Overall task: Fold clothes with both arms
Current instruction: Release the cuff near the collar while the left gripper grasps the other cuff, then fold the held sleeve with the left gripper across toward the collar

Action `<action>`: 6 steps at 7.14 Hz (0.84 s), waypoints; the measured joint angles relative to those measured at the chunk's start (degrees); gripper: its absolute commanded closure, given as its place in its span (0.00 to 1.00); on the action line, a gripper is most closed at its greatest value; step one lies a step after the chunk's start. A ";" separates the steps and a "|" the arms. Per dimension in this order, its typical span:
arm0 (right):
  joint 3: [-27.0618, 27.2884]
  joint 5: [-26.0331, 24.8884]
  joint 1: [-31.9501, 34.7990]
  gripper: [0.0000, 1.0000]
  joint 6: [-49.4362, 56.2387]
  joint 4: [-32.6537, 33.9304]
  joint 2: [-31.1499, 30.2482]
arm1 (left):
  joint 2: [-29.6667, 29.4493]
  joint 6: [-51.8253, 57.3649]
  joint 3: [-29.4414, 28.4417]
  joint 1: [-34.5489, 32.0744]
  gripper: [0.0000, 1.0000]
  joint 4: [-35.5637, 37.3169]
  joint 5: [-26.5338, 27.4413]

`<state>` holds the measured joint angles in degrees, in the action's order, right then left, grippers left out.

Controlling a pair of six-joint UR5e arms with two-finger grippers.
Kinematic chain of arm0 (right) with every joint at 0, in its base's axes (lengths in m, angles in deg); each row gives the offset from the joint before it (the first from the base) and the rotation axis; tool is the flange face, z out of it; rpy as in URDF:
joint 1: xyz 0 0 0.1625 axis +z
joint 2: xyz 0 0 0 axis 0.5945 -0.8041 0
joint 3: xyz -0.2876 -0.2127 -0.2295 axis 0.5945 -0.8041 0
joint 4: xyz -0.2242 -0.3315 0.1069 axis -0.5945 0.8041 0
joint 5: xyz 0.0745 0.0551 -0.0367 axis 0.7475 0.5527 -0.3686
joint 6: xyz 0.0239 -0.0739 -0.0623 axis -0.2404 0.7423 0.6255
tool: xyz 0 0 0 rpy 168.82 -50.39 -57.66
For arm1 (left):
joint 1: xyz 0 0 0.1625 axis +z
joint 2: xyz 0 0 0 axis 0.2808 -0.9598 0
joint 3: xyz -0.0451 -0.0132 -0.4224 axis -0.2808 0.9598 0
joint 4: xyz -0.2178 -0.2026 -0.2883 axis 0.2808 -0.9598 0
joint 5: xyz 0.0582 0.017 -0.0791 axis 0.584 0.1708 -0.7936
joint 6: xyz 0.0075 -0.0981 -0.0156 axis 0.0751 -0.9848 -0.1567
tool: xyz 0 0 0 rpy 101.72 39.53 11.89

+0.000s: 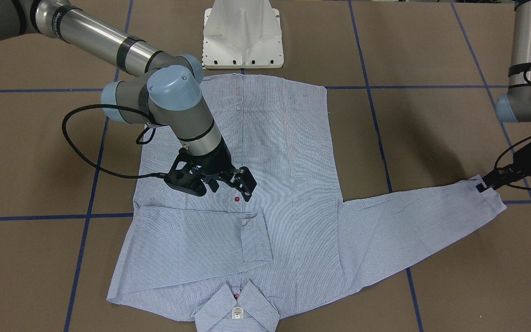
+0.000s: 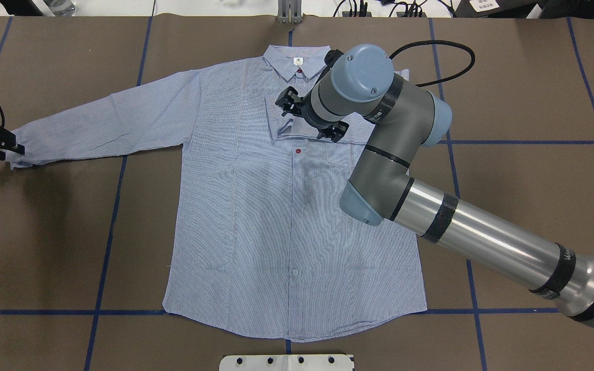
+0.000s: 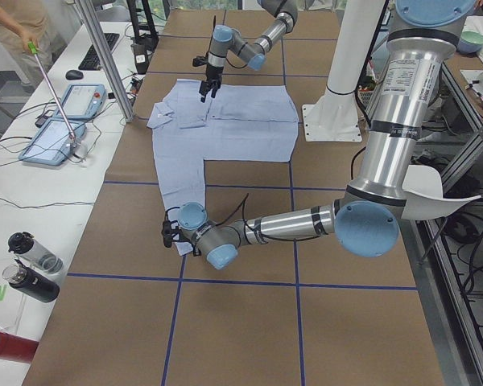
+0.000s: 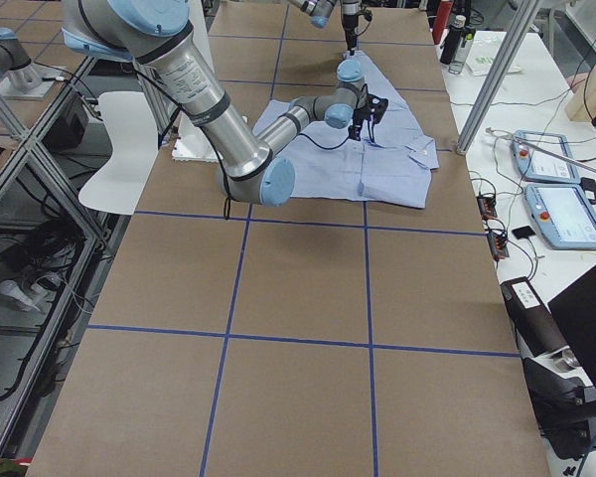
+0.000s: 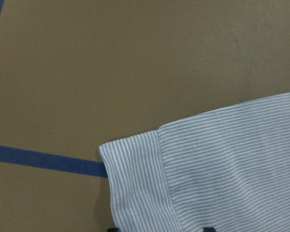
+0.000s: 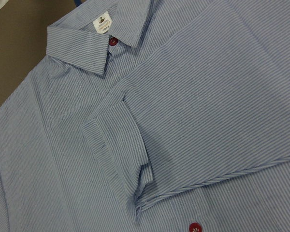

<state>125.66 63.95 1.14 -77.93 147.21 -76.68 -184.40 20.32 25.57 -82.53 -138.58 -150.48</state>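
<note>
The light-blue striped shirt (image 2: 286, 221) lies flat and front up, its collar (image 2: 297, 61) at the far side. One sleeve (image 6: 135, 159) is folded across the chest. My right gripper (image 1: 231, 189) hovers open just above that folded sleeve near a red button (image 1: 237, 199), holding nothing. The other sleeve (image 2: 106, 118) stretches out flat to the robot's left. My left gripper (image 2: 11, 146) sits low at that sleeve's cuff (image 5: 140, 188). Its fingertips (image 5: 113, 229) show apart at the wrist view's bottom edge, so it is open at the cuff.
The white pedestal base (image 1: 242, 37) stands just behind the shirt's hem. Blue tape lines (image 2: 116, 216) cross the brown table. A side table with tablets (image 3: 60, 121) and bottles (image 3: 32, 265) runs along the far side, with a person (image 3: 16, 24) beside it.
</note>
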 measured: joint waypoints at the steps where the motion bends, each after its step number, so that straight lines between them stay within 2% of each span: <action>1: 0.03 -0.08 0.00 0.01 -0.02 0.00 -0.01 | -0.01 -0.31 -0.10 0.16 1.00 0.00 0.05; 4: 0.40 -0.22 0.01 0.01 -0.30 0.04 0.06 | -0.23 -1.91 1.33 0.30 1.00 0.15 -0.21; 6: 3.05 -0.03 0.29 0.01 -0.28 0.15 -1.81 | -1.90 -4.34 5.56 0.26 1.00 0.79 -0.80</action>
<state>128.71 63.92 1.43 -78.21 147.36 -78.50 -186.30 15.98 31.13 -82.27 -137.79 -151.28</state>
